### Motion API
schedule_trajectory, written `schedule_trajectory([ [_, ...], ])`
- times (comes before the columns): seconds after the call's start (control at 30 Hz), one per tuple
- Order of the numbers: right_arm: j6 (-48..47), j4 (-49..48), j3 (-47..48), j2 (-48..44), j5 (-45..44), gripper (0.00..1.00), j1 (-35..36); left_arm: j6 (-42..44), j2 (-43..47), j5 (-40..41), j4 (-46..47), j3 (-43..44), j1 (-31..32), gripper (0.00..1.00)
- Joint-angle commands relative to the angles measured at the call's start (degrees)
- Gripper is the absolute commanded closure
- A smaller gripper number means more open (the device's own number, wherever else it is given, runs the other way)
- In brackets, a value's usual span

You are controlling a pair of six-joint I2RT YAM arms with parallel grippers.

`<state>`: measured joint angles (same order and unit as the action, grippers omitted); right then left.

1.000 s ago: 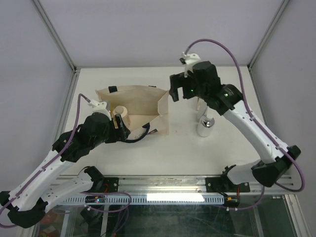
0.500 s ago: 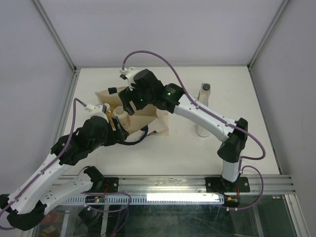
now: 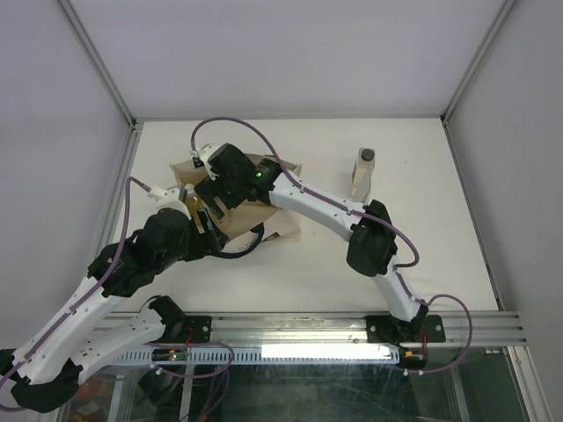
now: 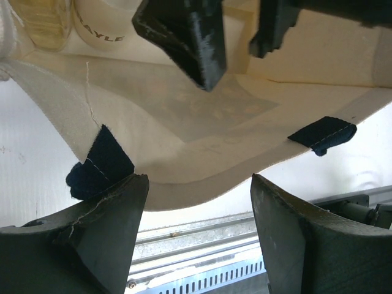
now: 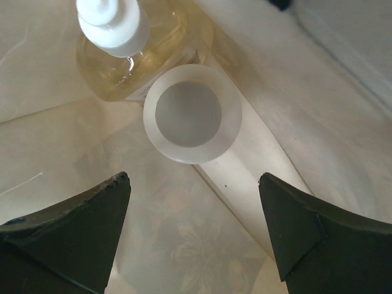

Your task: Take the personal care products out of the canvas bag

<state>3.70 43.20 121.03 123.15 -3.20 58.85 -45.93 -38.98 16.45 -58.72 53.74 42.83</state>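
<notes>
The right end effector (image 5: 195, 177), fingers (image 5: 67, 226) spread, faces cream bottle (image 5: 192, 114) touching amber-liquid bottle (image 5: 153, 55) inside canvas bag (image 5: 55, 147).

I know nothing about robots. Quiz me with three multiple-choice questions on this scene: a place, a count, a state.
1. Where is the dark-capped bottle? A on the table, right of the canvas bag; B inside the bag; C in a claw.
2. Bottles seen inside the bag? A none; B five; C two.
3. The right claw is: A shut; B open; C missing.
A: it stands on the table. C: the amber bottle and cream bottle show there. B: its fingers are spread above the cream bottle.
</notes>
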Motion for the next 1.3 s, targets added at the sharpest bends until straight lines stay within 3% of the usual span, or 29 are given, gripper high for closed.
schedule_trajectory([
  [0.0, -1.4, -2.1, 4.0, 2.2, -1.2, 0.11, 0.5, -0.6, 0.0, 1.1, -0.3, 1.6, 0.5, 0.29],
  [0.73, -1.5, -5.5, 12.2, 14.5, -4.8, 0.13, 0.7, 1.4, -1.4, 0.4, 0.0, 2.3, 0.5, 0.28],
  [0.9, -1.1, -6.2, 12.6, 14.5, -3.9, 0.24, 0.7, 1.3, -1.1, 0.2, 0.0, 2.2, 0.5, 0.28],
  [1.27, -3.4, -5.3, 13.3, 10.1, -4.3, 0.74, 0.7, 2.4, -1.8, 0.5, 0.1, 2.5, 0.5, 0.26],
])
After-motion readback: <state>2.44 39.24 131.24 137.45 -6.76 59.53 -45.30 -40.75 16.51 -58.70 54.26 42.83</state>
